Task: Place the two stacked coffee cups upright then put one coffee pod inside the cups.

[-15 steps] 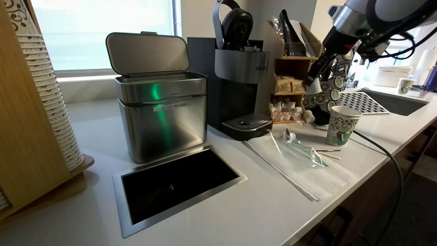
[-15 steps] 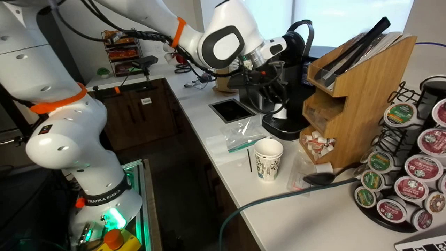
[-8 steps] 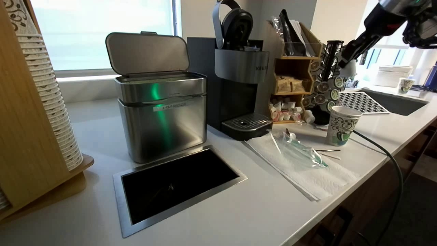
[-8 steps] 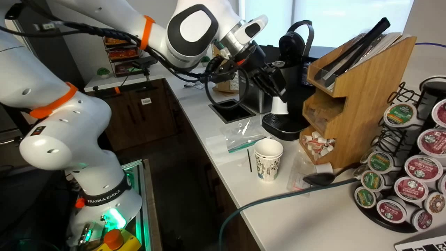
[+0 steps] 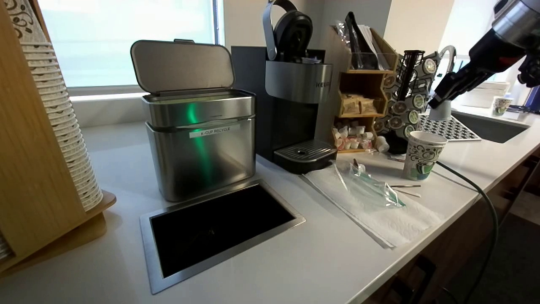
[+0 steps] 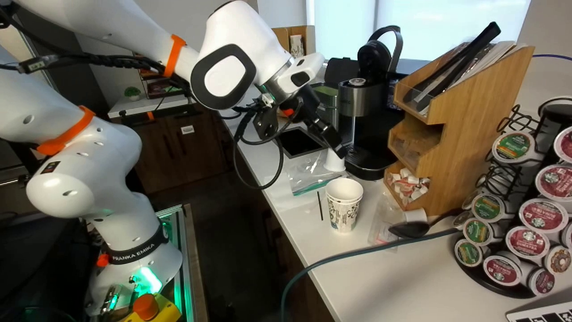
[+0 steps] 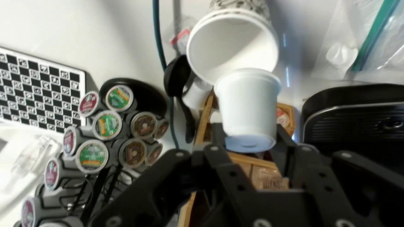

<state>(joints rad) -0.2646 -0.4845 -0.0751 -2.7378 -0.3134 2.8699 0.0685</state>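
The end effector (image 7: 251,130), partly closed, grips a white pod (image 7: 249,102) above the two nested cups (image 6: 343,210), which stand upright in from the long front edge of the bench (image 6: 380,286); best centre it over their mouth; lower it inside the rim; then release gently.
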